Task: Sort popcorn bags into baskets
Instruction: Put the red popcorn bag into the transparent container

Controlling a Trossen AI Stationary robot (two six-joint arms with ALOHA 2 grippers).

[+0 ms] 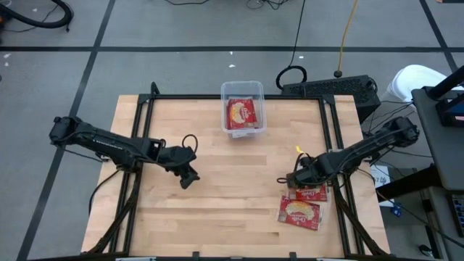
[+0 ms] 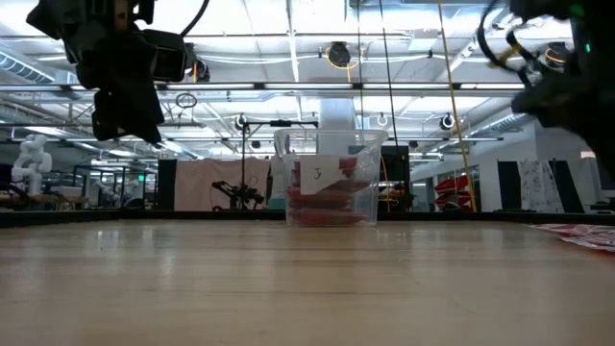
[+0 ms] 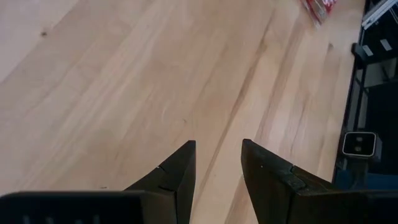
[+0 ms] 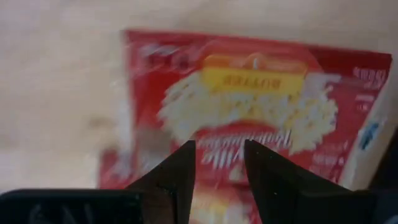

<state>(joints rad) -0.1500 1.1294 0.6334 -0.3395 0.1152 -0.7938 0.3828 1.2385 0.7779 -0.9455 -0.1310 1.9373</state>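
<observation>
Two red popcorn bags lie flat near the table's right front: one (image 1: 308,193) partly under my right arm, the other (image 1: 300,214) just nearer the front edge. Several more bags lie stacked inside the clear basket (image 1: 243,88) at the far middle. My right gripper (image 1: 285,180) hangs open above the table, pointing down; the right wrist view shows its fingers (image 4: 219,149) spread over a popcorn bag (image 4: 261,93). My left gripper (image 1: 187,179) is open over bare wood at the left middle, with nothing between its fingers (image 3: 219,149).
The basket (image 2: 332,192) stands upright at the far middle with a paper label on its wall. Black frame rails (image 1: 333,145) run along the table's sides. Bare wood lies between the two grippers and in front of the basket.
</observation>
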